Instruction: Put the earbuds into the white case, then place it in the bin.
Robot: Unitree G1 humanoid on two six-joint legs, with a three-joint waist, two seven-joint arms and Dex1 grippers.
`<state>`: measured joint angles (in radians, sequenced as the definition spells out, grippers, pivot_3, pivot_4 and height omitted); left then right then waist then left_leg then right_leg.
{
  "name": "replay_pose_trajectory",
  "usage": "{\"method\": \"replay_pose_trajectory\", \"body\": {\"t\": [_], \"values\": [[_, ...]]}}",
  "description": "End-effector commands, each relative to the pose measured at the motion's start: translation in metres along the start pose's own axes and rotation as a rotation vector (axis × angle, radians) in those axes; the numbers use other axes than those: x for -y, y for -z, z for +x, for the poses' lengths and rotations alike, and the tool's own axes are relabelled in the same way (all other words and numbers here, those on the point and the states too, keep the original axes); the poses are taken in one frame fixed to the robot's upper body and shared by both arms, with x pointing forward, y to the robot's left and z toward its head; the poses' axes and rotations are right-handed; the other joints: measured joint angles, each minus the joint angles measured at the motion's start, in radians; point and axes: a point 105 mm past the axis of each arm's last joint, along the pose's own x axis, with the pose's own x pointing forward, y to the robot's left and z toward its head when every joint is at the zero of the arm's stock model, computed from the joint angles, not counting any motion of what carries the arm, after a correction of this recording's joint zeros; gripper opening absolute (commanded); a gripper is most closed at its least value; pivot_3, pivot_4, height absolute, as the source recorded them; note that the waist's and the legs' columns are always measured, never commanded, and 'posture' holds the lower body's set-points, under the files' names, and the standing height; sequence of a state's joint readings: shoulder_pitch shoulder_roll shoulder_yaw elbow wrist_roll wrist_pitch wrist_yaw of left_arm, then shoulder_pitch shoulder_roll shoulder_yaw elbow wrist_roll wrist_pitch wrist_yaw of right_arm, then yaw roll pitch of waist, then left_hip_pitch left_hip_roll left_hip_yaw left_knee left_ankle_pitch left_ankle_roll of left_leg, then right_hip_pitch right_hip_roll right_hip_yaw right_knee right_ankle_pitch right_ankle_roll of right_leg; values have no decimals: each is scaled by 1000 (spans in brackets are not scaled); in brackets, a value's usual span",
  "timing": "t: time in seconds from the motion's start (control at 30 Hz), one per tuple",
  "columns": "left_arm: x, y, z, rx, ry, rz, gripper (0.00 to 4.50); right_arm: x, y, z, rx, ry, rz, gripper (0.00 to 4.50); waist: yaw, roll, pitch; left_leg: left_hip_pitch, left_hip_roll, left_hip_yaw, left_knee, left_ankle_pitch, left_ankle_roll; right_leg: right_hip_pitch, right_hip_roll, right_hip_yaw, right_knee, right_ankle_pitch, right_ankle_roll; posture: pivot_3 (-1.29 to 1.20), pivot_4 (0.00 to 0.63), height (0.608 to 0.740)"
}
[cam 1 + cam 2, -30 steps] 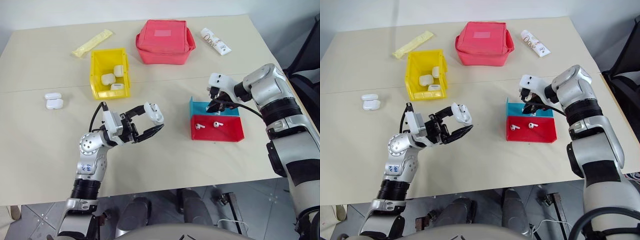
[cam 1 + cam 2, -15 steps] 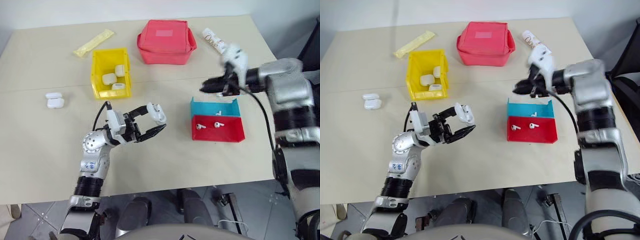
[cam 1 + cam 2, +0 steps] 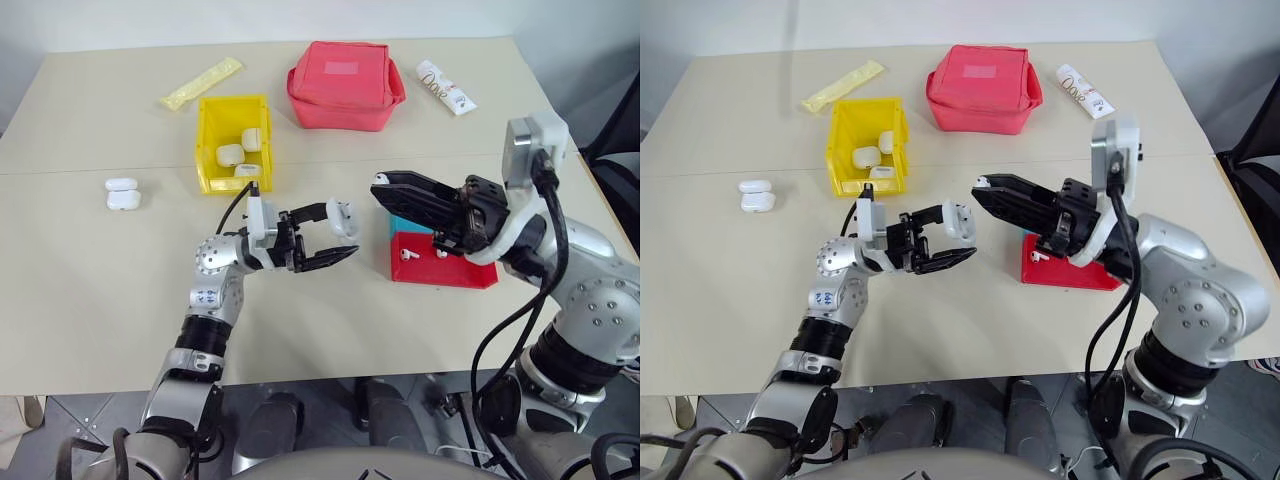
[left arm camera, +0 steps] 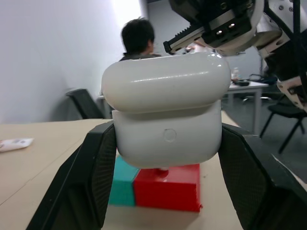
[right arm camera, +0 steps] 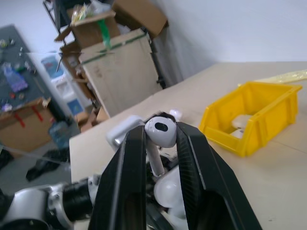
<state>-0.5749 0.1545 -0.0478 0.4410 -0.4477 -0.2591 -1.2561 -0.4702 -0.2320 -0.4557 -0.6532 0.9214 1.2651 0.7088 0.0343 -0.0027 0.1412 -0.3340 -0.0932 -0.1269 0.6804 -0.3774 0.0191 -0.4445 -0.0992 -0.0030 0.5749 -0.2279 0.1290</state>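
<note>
You are looking down at a beige table [image 3: 80, 300] with both arms raised over its middle. The left gripper [image 3: 335, 235] is clamping its jaws on a white case [image 3: 343, 219], one finger on each side; in the left wrist view the case [image 4: 166, 113] is sitting upright between the fingers [image 4: 88, 177] with its lid open. The right gripper [image 3: 385, 187] is pointing toward nine o'clock, its tip just beside the held case. Its jaws are pinching an earbud [image 5: 159, 136], the round head poking out between the fingertips [image 5: 132, 158] and the stem running down between them.

At three o'clock from the case, partly behind the right gripper, a red tray [image 3: 440, 270] is sitting with a blue tray [image 3: 398, 222] touching its far side. Two more earbuds [image 3: 408, 254] are lying in the red tray.

The bin [image 3: 232, 142] is standing at eleven o'clock from the held case, well apart from it, and is holding several white cases [image 3: 230, 155]. At nine o'clock from the bin, one further case is lying open on the table. A red pouch [image 3: 345, 84] is resting at the far edge at twelve o'clock, with a white tube [image 3: 446, 87] at its three o'clock and a yellow packet [image 3: 200, 83] at its nine o'clock. In the left wrist view a person [image 4: 136, 40] is sitting in the background.
</note>
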Motion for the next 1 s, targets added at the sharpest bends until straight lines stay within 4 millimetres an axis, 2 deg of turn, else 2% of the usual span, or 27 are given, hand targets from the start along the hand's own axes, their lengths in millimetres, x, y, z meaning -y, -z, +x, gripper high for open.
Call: {"method": "replay_pose_trajectory", "body": {"t": [0.03,0.23,0.5,1.0], "values": [[-1,-10,12,50,58,14,2817,-10,1,-2,31,16,-21,523,-4,0,0,0,0,0,0,0,0,0,0,0,0,0,0,0,150,740],[7,-21,26,100,160,-2,2817,-1,18,-6,15,82,-43,523,-9,0,0,1,0,1,-1,0,0,0,0,0,0,0,0,0,150,740],[9,-27,24,105,188,-5,2817,4,29,-4,4,73,-71,523,-9,0,0,1,0,1,0,0,0,0,1,1,0,0,0,0,150,740],[8,-34,26,126,170,-9,2817,-2,47,-7,-18,50,-99,523,-7,0,0,1,0,1,0,0,0,0,1,1,-1,0,0,0,150,740]]}}
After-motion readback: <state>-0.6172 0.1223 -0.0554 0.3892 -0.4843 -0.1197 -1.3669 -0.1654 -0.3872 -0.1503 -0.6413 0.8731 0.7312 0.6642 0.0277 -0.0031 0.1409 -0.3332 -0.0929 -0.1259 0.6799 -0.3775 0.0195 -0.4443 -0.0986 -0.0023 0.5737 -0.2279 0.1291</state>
